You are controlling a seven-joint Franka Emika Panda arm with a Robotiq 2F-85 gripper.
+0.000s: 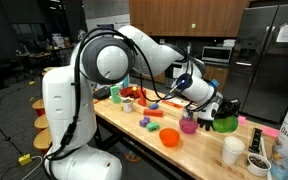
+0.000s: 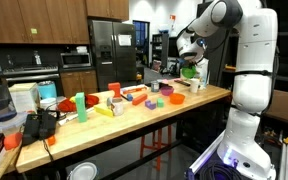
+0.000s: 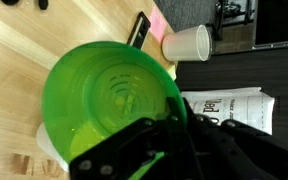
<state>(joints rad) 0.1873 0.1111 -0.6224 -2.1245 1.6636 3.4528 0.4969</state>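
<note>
wrist view: green bowl (image 3: pixel 104 95) rim pinched in hand (image 3: pixel 172 128)

- Long light wooden table top (image 1: pixel 199 152) on a dark frame.
- Shallow orange plastic bowl (image 1: pixel 170 137) near the front edge.
- White paper cup (image 1: pixel 232 150), upright, well apart from the bowl.
- Small pink plastic cup (image 1: pixel 188 125) just behind the bowl.
- Tall green block (image 2: pixel 80 100) beside a yellow block (image 2: pixel 102 111).
</note>
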